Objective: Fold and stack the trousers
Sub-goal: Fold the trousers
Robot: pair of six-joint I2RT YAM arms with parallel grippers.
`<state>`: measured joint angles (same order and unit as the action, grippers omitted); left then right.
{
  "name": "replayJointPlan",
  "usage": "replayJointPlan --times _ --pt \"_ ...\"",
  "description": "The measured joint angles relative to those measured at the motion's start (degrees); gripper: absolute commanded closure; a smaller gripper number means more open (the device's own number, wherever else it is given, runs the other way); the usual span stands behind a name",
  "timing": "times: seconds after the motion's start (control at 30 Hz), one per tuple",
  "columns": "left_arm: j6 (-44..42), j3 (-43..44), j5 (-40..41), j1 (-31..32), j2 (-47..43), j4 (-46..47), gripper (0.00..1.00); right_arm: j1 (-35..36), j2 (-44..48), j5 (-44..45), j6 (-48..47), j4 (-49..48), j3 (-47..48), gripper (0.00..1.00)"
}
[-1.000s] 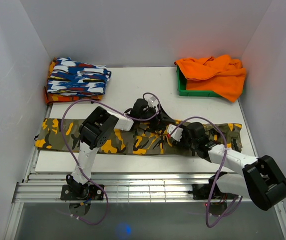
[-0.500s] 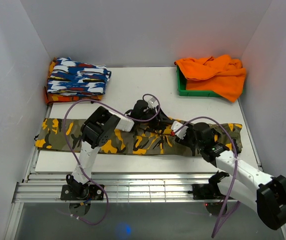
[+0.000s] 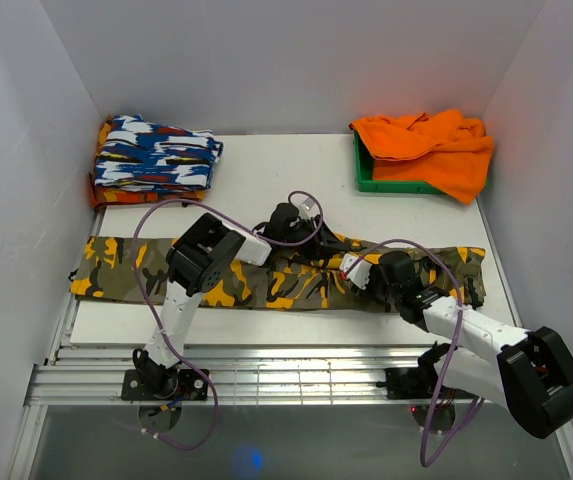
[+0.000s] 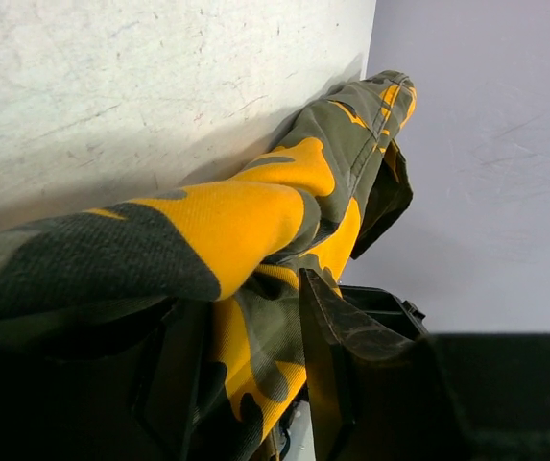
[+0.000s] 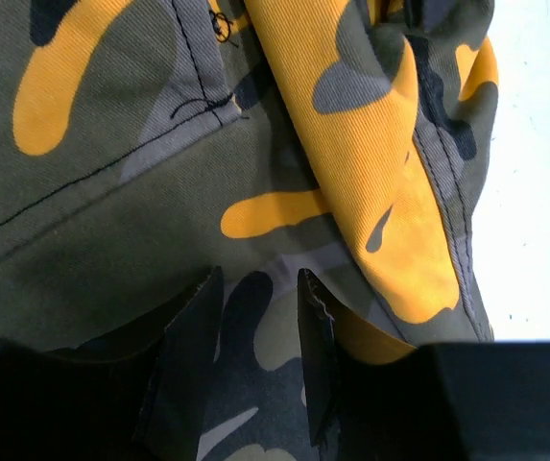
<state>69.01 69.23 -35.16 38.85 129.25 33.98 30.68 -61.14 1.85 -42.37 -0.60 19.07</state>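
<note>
The camouflage trousers (image 3: 126,268) lie stretched out left to right across the near part of the white table (image 3: 266,165). My left gripper (image 3: 304,238) is at their far edge near the middle. In the left wrist view a fold of the trousers (image 4: 246,216) hangs between the fingers of the left gripper (image 4: 246,293); the jaws stand partly apart, with a slit of light beside the right finger. My right gripper (image 3: 358,268) presses down on the cloth right of the middle. In its wrist view the right gripper (image 5: 258,279) is partly open, with trousers cloth (image 5: 111,192) between the tips.
A folded blue-white-red garment (image 3: 156,155) lies at the back left corner. A green bin (image 3: 366,178) draped with an orange cloth (image 3: 431,145) stands at the back right. White walls close in three sides. Metal rails (image 3: 296,380) run along the near edge.
Both grippers' jaws have narrowed around the cloth. The right arm has swung its elbow and the right gripper has settled lower on the trousers; the left gripper has barely shifted.
</note>
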Motion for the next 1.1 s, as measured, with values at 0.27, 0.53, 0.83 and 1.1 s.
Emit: replayJointPlan --times 0.27,0.53,0.83,1.1 --pt "1.44 1.68 -0.26 0.81 1.86 0.76 0.66 0.00 -2.62 -0.11 1.29 -4.24 0.02 0.59" --pt "2.64 4.31 -1.36 -0.09 3.76 0.57 1.00 0.00 -2.58 0.20 1.36 -4.28 -0.13 0.61" --pt "1.33 9.64 -2.40 -4.76 3.78 2.49 1.00 0.09 -2.54 0.46 1.33 -4.24 -0.22 0.62" --pt "-0.13 13.94 -2.80 -5.75 5.33 3.48 1.00 0.09 -2.51 0.04 0.61 -3.96 -0.22 0.62"
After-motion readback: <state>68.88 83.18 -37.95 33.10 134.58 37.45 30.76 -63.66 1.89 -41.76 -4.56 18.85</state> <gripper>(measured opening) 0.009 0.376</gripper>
